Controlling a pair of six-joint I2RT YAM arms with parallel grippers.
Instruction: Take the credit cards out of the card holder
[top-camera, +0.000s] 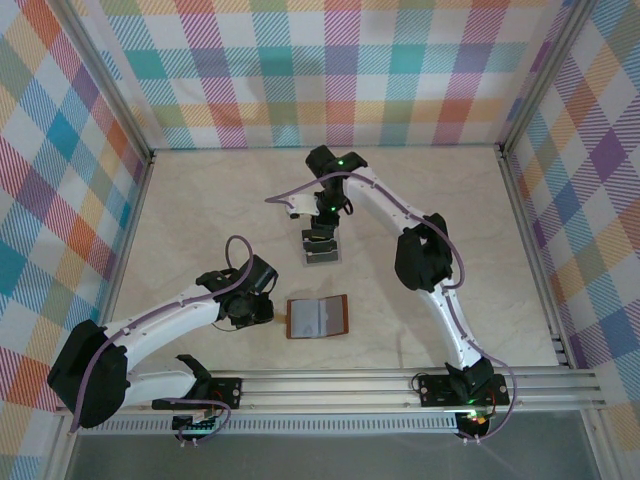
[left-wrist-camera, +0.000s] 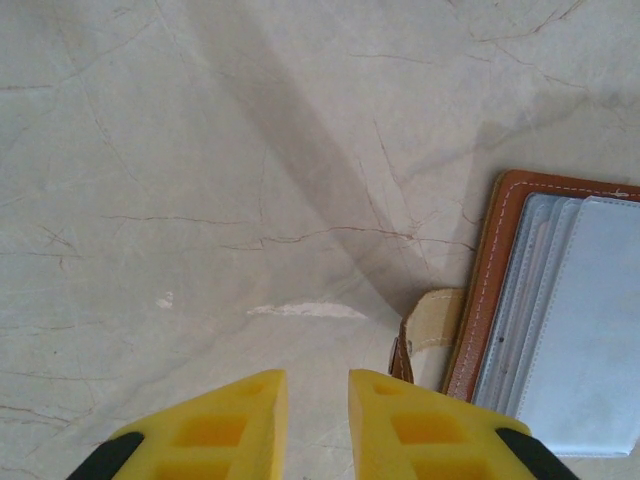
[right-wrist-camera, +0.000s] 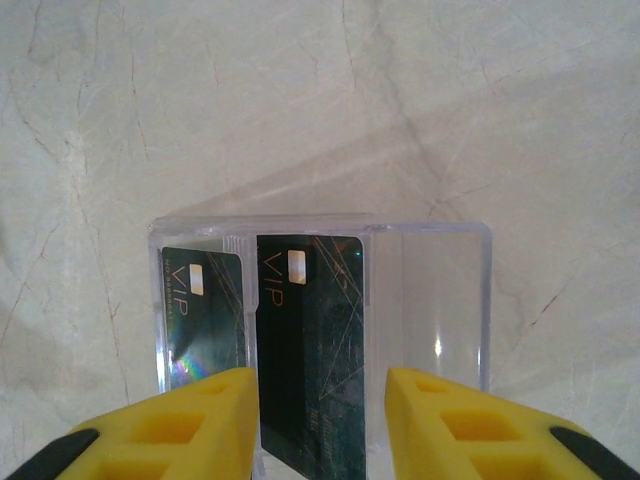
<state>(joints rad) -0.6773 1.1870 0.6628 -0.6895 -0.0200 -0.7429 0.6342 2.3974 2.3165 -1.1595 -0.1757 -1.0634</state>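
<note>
A: Quick, where's the card holder?

B: The card holder (top-camera: 317, 317) lies flat and spread open on the table (left-wrist-camera: 200, 150), leather down and clear pockets (left-wrist-camera: 590, 330) facing up. Its snap tab (left-wrist-camera: 430, 330) pokes out of the left edge. My guess is it's laid open so the pockets can be reached from above.

A: And the credit cards?

B: Two dark "VIP" credit cards (right-wrist-camera: 305, 300), neither in the card holder. Both stand in a clear box (right-wrist-camera: 430, 300) just beyond the card holder's far edge, not touching it. The shiny card (right-wrist-camera: 200, 320) is in one slot and the plain card (right-wrist-camera: 310, 360) in the next. Upright slots keep them separate and easy to pinch.

A: Right gripper?

B: The right gripper (right-wrist-camera: 322, 385) hangs over the box on the far side of the card holder. Its jaws are apart, straddling the plain card. There's a visible gap on one side of the card, so it isn't pinching and holds nothing.

A: Left gripper?

B: The left gripper (left-wrist-camera: 318, 390) is low over the table just left of the card holder, beside the snap tab. There's only a narrow gap between its fingers and nothing in it. It's probably parked there to pin the leather if the holder slides.

A: Progress?

B: Looks near the start. The pockets read pale and blank, but I can't tell whether a card is tucked inside one.
</note>
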